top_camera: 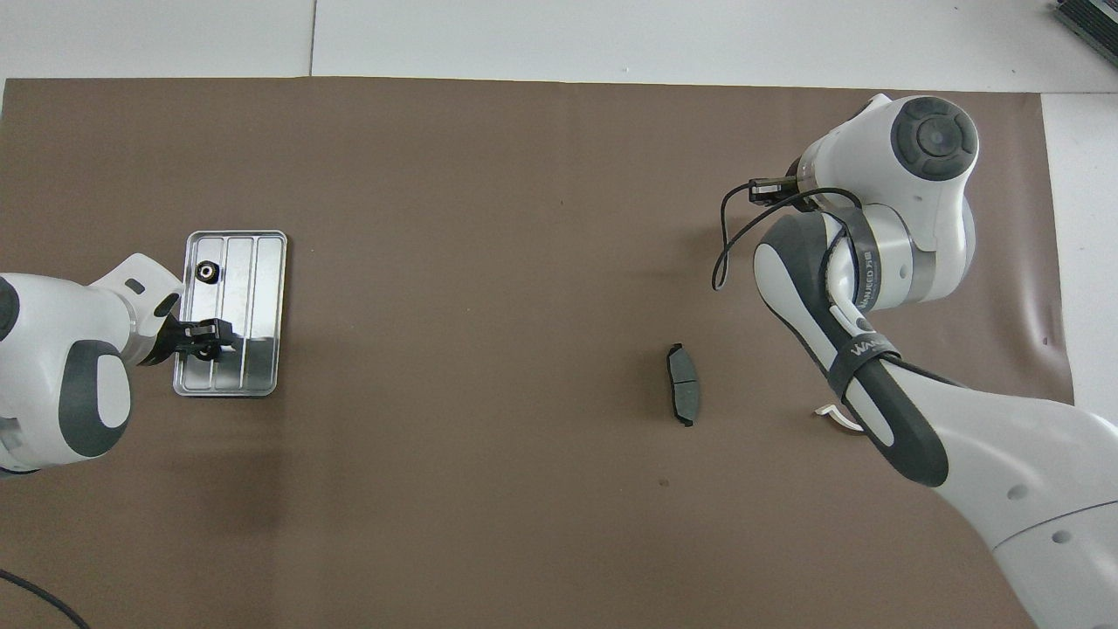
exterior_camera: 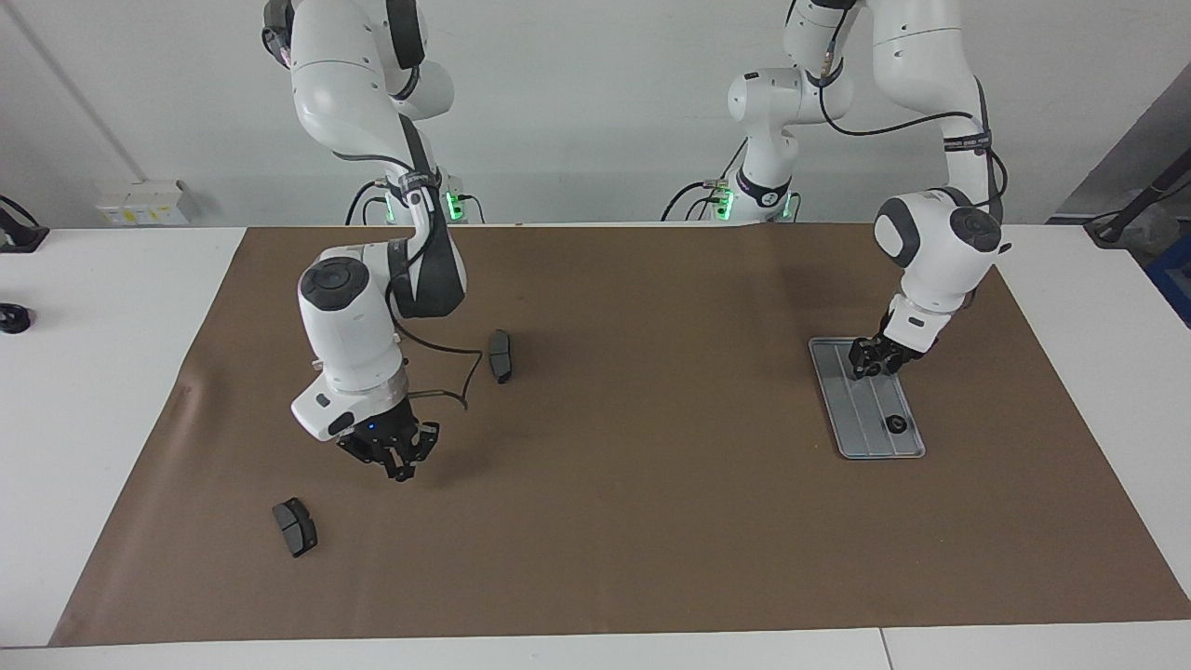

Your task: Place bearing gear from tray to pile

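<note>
The silver ridged tray lies on the brown mat toward the left arm's end of the table. A small black bearing gear sits in the tray's end farther from the robots. My left gripper is low over the tray's nearer end. The pile lies toward the right arm's end: one dark brake pad, a second pad farther from the robots, and a tip of the white bracket showing under the right arm. My right gripper hangs nearly closed over the mat between the pads.
The brown mat covers most of the white table. The right arm's cable loops down close to the nearer brake pad. A small black object sits on the white table off the mat, at the right arm's end.
</note>
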